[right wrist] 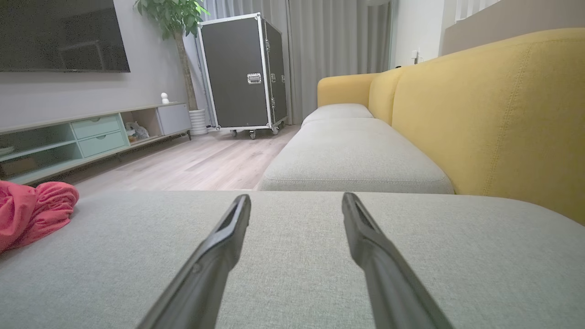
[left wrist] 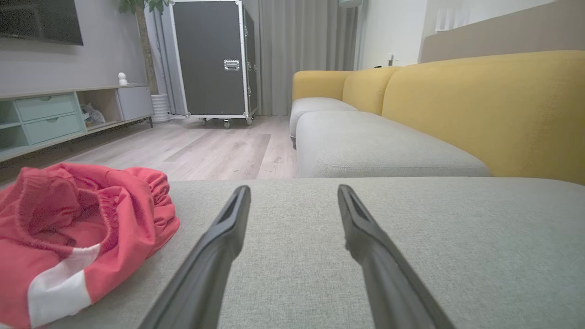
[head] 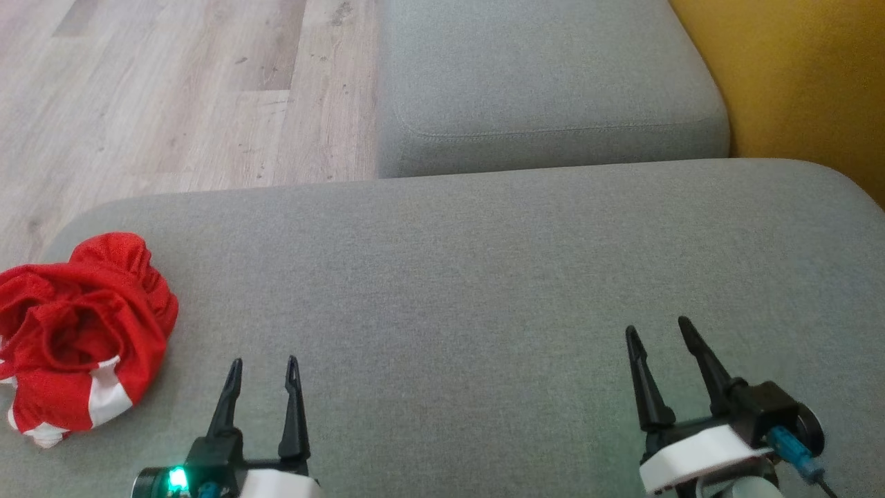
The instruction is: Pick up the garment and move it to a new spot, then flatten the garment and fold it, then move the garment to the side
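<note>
We note the garment (head: 83,339), red mesh with white bands, bunched in a heap at the left end of the grey seat cushion (head: 484,277), close to its edge. The left gripper (head: 265,361) is raised well over the cushion just right of the heap, not touching it. Its jaws are spread, with nothing between them. The right gripper (head: 657,325) is well apart from the garment, toward the cushion's right side, jaws likewise released and empty. Both point toward a second grey cushion (head: 546,83) beyond. A yellow backrest (head: 795,76) runs along the right, and wood floor (head: 173,90) lies left of the far cushion. In the left wrist view we see a black wheeled case (left wrist: 210,59) and a low media unit (left wrist: 45,119) across the room.
</note>
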{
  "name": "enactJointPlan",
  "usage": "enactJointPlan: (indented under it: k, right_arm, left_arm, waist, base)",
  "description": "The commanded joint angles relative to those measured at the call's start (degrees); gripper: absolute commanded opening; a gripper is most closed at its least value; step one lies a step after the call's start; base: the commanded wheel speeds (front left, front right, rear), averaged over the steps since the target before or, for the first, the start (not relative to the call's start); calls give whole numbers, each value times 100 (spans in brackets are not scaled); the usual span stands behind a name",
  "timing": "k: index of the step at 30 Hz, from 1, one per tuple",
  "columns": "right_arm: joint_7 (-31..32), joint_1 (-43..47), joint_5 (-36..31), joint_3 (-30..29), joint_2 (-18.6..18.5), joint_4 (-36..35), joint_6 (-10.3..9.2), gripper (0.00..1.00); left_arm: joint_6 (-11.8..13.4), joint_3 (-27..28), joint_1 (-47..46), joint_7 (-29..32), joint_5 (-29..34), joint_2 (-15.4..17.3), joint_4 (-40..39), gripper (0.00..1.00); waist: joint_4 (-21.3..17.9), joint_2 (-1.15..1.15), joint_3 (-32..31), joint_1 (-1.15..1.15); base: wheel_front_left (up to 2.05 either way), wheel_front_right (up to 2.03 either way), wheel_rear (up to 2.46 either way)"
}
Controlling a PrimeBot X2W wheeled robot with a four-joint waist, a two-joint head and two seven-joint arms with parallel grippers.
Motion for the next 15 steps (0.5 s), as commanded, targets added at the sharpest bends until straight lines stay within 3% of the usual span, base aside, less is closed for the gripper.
enactJointPlan:
  k: [1,15]
  right_arm:
    - [-78,-136,-115,121,-54,-186,-4,100]
    - [-78,-150,-80,68,-54,-17,-4,100]
  left_arm:
    - [-2,123,-195,-72,112,43,-158,100]
    - [-99,218,-209,-72,83,43,-27,100]
  waist:
    - [-3,0,-5,0]
    - [-55,0,1,0]
  base:
    - [0,0,0]
    - [0,0,0]
